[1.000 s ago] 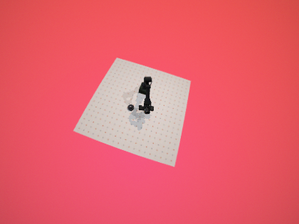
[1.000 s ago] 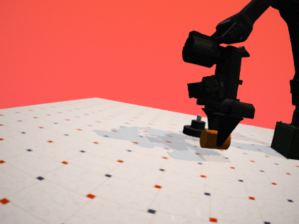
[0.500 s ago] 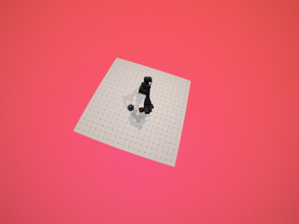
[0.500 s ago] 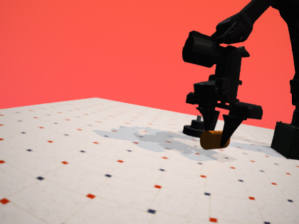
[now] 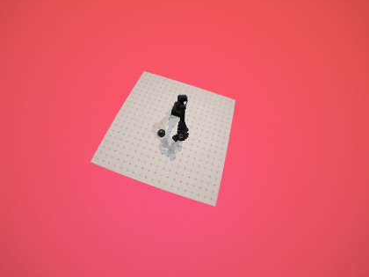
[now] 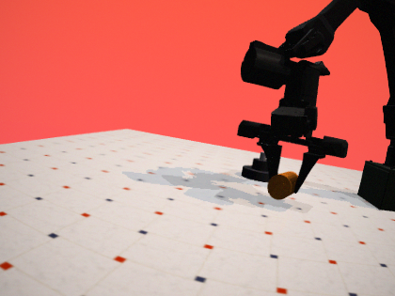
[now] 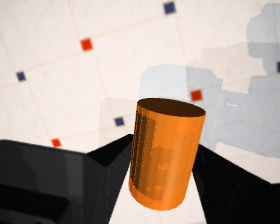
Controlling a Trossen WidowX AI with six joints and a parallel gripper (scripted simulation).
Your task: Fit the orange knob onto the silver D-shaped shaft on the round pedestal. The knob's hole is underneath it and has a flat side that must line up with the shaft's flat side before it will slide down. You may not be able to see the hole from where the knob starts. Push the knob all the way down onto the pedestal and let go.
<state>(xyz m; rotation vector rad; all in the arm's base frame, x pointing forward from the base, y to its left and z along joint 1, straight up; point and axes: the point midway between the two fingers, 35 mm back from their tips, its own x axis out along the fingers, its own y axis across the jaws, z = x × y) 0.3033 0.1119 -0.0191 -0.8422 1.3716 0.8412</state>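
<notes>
The orange knob (image 6: 282, 185) (image 7: 166, 157) is a cylinder held on its side between the fingers, just above the table. In the exterior view a plain round end faces the camera; no hole shows. My gripper (image 6: 285, 182) (image 7: 162, 144) points down and is shut on the knob, one finger on each side of it. The dark round pedestal (image 6: 255, 172) (image 5: 161, 133) stands behind and left of the knob in the exterior view, partly hidden by a finger. Its silver shaft (image 6: 262, 157) stands upright; its flat side cannot be made out. The pedestal is not in the wrist view.
The white table top (image 5: 132, 153) (image 6: 118, 225) has small red and dark squares. The arm's base (image 6: 377, 184) (image 5: 177, 109) stands to the right in the exterior view. Arm shadows lie around the pedestal and knob.
</notes>
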